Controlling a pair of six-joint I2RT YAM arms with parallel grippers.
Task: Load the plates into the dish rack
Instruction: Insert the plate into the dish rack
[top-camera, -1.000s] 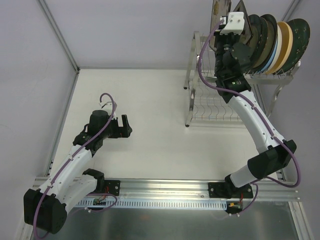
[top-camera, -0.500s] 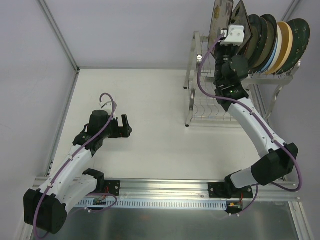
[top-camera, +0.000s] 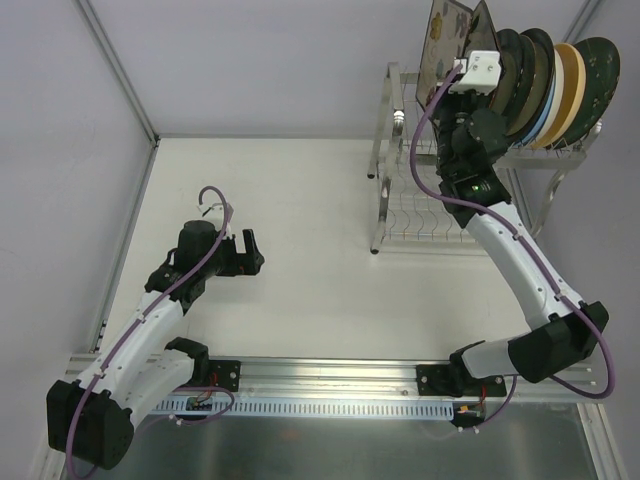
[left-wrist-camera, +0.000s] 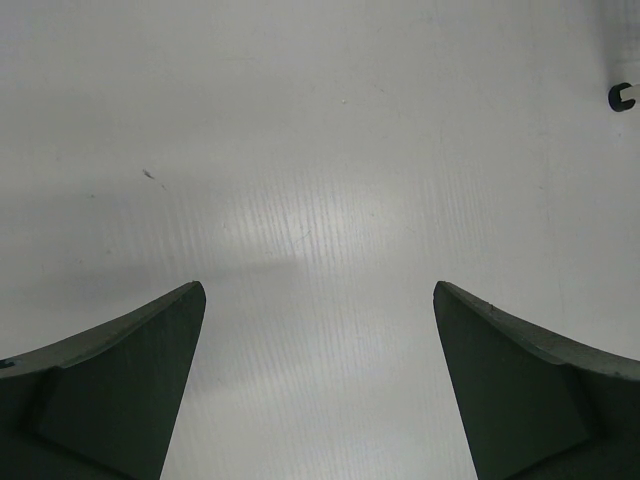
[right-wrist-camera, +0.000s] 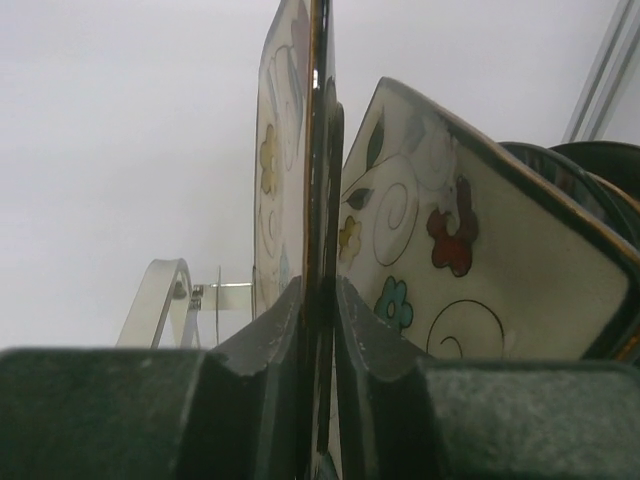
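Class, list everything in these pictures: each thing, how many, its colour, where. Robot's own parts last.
Shiny silver wire dish rack: one, silver, table's far right.
Square cream floral plates: two, cream with coloured flowers, on edge at the rack's left end; one of them gripped.
Round plates: several, count unclear; dark green, pale blue, tan; on edge along the rack's upper shelf.
White table: one, white, beneath everything.
Left claw: one, dark, open above bare table.
Right claw: one, dark, shut on a square plate's edge.
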